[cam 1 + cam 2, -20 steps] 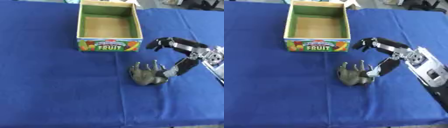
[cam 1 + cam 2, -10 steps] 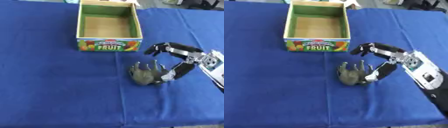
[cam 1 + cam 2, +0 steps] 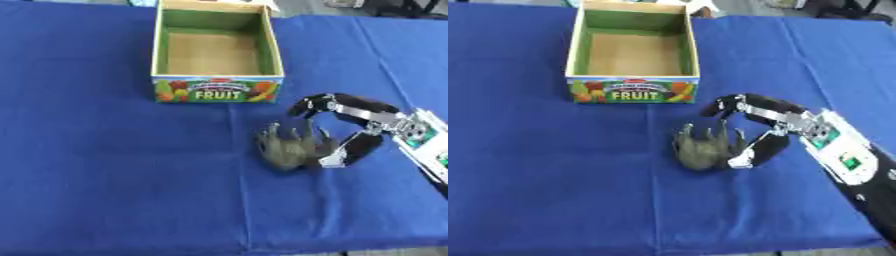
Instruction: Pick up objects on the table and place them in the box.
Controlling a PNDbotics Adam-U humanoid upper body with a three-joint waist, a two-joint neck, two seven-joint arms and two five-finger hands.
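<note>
Right hand fingers arched over the dark grey-green toy animal, thumb against its right side, hand still nearly wide open, not clamped. Toy lies on blue table, just below-right of empty fruit box.

Bright, even overhead light on the blue cloth, soft shadow inside the box, everything slightly blurred, no glare

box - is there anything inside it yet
No, the box shows only its bare brown floor, and the grey toy lies on the blue cloth by the right hand.
</note>
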